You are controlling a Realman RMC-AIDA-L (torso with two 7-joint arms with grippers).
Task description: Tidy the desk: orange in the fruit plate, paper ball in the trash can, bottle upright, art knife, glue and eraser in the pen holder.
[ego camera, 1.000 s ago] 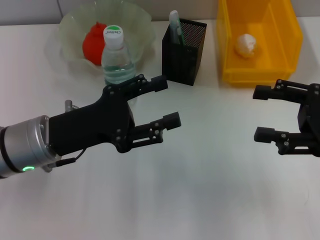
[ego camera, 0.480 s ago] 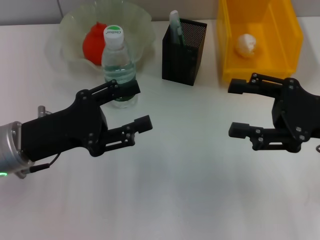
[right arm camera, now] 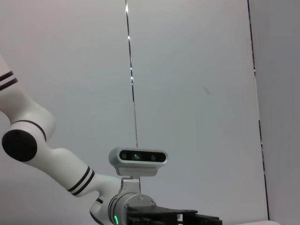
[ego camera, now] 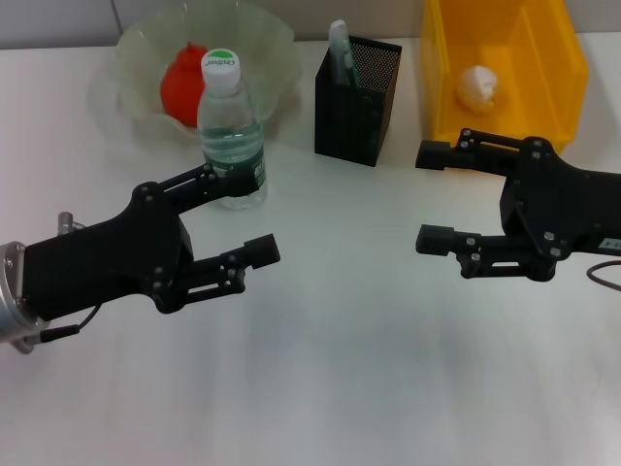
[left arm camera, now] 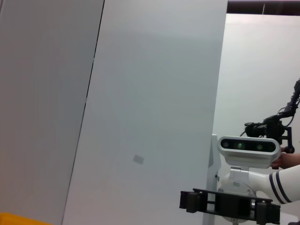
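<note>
Beside the pen holder (ego camera: 356,100), taken as landmark:
- bottle (ego camera: 231,131): upright, to its left, in front of the fruit plate (ego camera: 136,68)
- orange (ego camera: 179,85): in the fruit plate
- paper ball (ego camera: 477,85): in the trash can (ego camera: 446,116), to the holder's right
- left gripper (ego camera: 254,212): nearer the camera than the holder and to its left, fingers spread wide, empty, upper finger at the bottle's base
- right gripper (ego camera: 430,197): nearer and to its right, fingers spread wide, empty
</note>
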